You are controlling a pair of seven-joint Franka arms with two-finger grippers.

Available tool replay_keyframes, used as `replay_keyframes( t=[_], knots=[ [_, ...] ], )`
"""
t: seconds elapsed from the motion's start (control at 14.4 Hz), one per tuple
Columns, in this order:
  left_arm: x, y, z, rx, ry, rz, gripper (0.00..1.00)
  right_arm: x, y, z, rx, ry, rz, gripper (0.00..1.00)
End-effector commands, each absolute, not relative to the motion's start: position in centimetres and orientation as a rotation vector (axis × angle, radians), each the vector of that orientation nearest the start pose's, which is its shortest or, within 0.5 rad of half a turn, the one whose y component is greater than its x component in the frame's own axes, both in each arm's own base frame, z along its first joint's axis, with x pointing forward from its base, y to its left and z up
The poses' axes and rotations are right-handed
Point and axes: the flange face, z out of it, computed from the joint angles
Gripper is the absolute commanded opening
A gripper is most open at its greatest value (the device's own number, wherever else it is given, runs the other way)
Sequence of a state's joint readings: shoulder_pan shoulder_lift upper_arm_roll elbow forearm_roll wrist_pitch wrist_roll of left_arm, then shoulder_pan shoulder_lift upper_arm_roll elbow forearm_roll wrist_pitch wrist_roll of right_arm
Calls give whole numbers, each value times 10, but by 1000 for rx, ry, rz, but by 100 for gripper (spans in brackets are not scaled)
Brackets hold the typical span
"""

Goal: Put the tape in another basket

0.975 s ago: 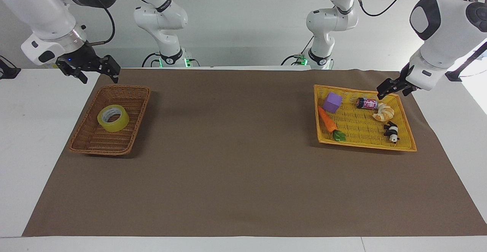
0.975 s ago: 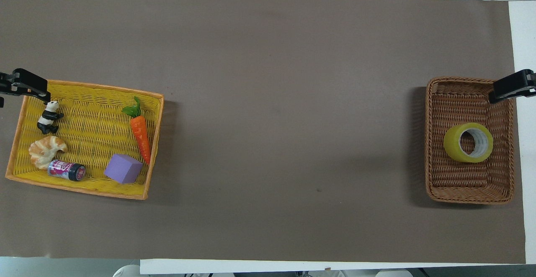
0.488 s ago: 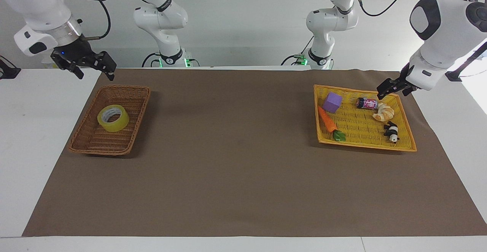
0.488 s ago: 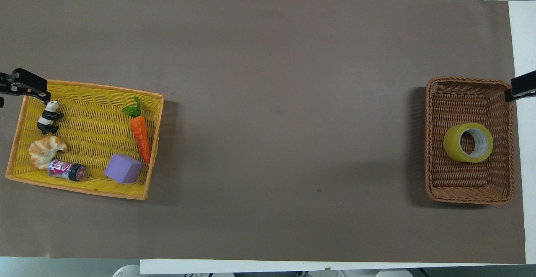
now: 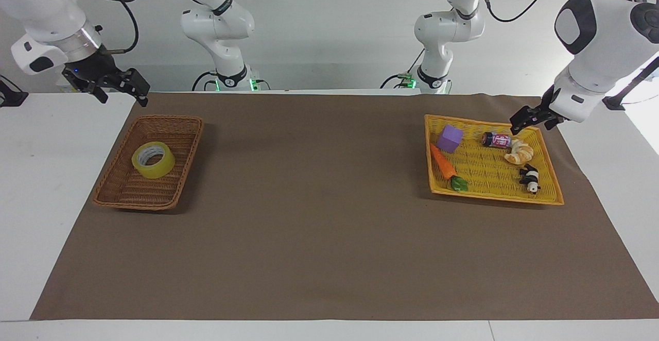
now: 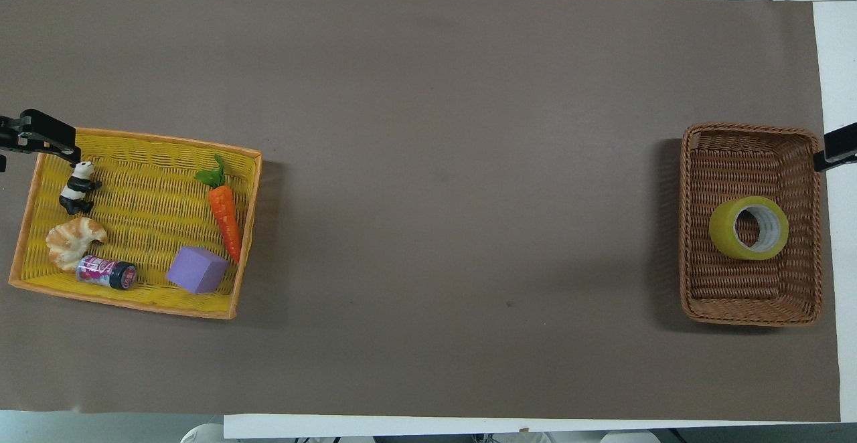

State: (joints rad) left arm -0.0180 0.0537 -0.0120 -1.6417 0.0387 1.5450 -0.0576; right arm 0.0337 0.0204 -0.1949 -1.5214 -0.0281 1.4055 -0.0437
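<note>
**A:** Where are the grippers?

**B:** The right gripper (image 5: 119, 86) hangs in the air at the right arm's end of the table, over the edge of the brown mat (image 5: 329, 238) and high above the outer corner of the basket (image 5: 181, 124) that is farther from the robots. Its two fingers stand well apart and hold nothing. In the overhead view only its black tip (image 6: 837, 150) shows, at the picture's edge beside the basket's rim.

**A:** And the left one?

**B:** The left gripper (image 5: 527, 118) hangs high over the outer end of the yellow tray (image 5: 494, 197), in which a small can (image 5: 497, 139) lies on its side. Its fingers are spread wide open.

**A:** Where is the tape?

**B:** The tape (image 5: 153, 159) lies in the brown basket, about at its middle, tilted a little so its pale core faces up. Nothing touches it. From above it sits (image 6: 748, 227) about midway between the long walls of the basket (image 6: 696, 296).

**A:** What else is in the tray?

**B:** A purple block (image 5: 450, 138) and a carrot (image 5: 444, 162) lie along the side toward the table's middle. A croissant (image 5: 518, 152) rests just beside the can, and a toy panda (image 5: 530, 178) lies farther from the robots than the croissant. The tray and the basket stand well apart, at the two ends of the mat.
</note>
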Motion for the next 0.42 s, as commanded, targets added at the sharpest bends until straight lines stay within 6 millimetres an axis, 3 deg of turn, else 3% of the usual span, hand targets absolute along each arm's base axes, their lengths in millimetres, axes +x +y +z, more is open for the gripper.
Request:
replay_keyframes(
  t=[0.0,0.21,0.35],
  knots=[
    [556,-9,562,-3077,-26,203,100,532,-90,624,-3149,202,247,100],
    [556,-9,562,-3077,-26,203,100,528,-90,611,-3145,197,239,100],
    [556,-9,562,-3077,-26,203,100,528,-91,616,-3155,197,237,100]
  ],
)
